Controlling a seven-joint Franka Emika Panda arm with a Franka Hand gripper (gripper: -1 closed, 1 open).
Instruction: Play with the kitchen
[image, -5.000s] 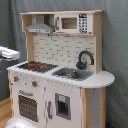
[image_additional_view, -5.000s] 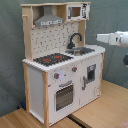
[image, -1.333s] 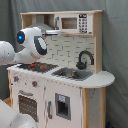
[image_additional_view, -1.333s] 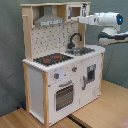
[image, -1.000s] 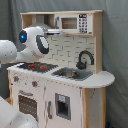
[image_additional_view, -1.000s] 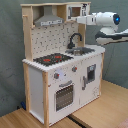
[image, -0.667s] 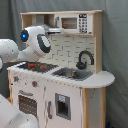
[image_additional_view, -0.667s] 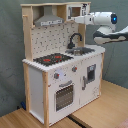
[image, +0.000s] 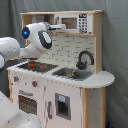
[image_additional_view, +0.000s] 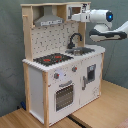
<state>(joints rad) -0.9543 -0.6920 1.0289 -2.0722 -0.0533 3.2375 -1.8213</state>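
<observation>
The kitchen (image: 60, 90) is a tall toy of pale wood and white panels, seen in both exterior views. It has a black-red hob (image: 36, 65), a black faucet (image: 84, 59) over the sink (image: 70, 74), an oven door (image: 27, 104) and a grey hood (image_additional_view: 47, 21). A small microwave (image: 75, 23) sits on the top shelf. My gripper (image: 60, 26) is raised to shelf height, its tip right at the microwave's side. In the second exterior view the gripper (image_additional_view: 75, 17) reaches in from the right, level with the kitchen's (image_additional_view: 55, 75) top shelf.
The white arm (image: 35, 40) hangs over the hob in the first exterior view. A grey curtain (image: 115, 45) backs the scene. The kitchen stands on a wooden tabletop (image_additional_view: 100, 112). A small white door with a dark panel (image: 62, 106) sits under the sink.
Five seconds ago the arm was away from the kitchen. Over the last second the gripper has moved up to shelf height near the microwave.
</observation>
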